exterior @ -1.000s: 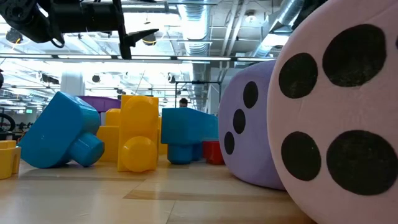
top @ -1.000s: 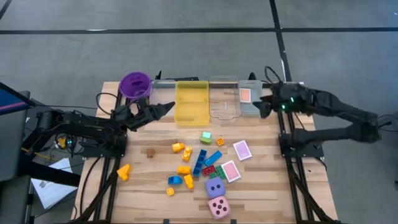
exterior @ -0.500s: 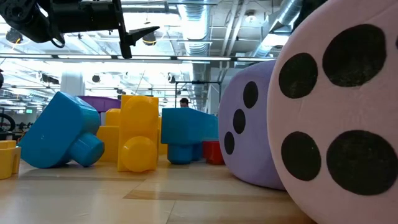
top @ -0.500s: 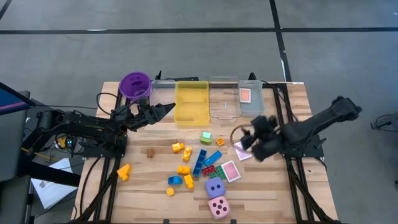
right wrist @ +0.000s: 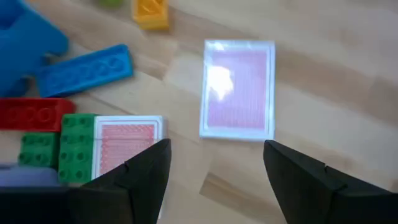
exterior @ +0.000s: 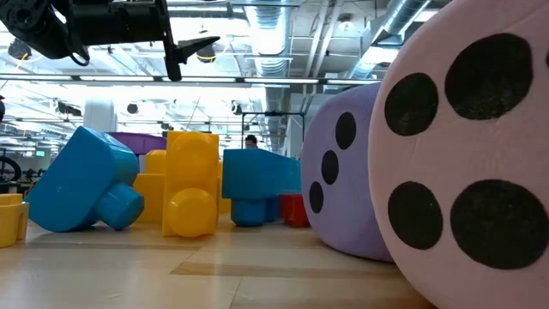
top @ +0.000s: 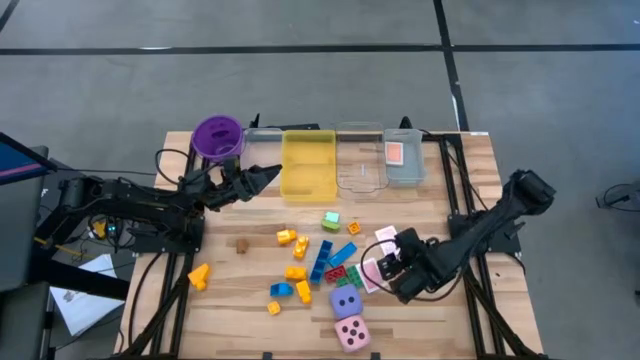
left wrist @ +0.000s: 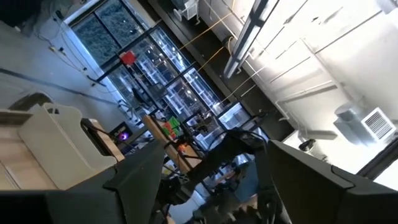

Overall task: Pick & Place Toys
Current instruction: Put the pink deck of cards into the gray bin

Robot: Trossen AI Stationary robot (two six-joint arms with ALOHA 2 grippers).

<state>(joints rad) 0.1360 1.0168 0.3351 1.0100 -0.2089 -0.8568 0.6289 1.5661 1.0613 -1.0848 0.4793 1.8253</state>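
My right gripper [top: 392, 268] hangs low with its fingers spread and nothing between them, just beside the purple die [top: 346, 303], because two pink-backed cards lie there flat. One card [right wrist: 237, 88] lies alone on bare wood; the other card [right wrist: 126, 144] rests against a green brick [right wrist: 61, 148], so the lone one looks the easier pick. My left gripper [top: 258, 178] waits, open and empty, well away from the die, near the yellow tray [top: 308, 165]. Whether the card lies flush to the table I can't quite tell.
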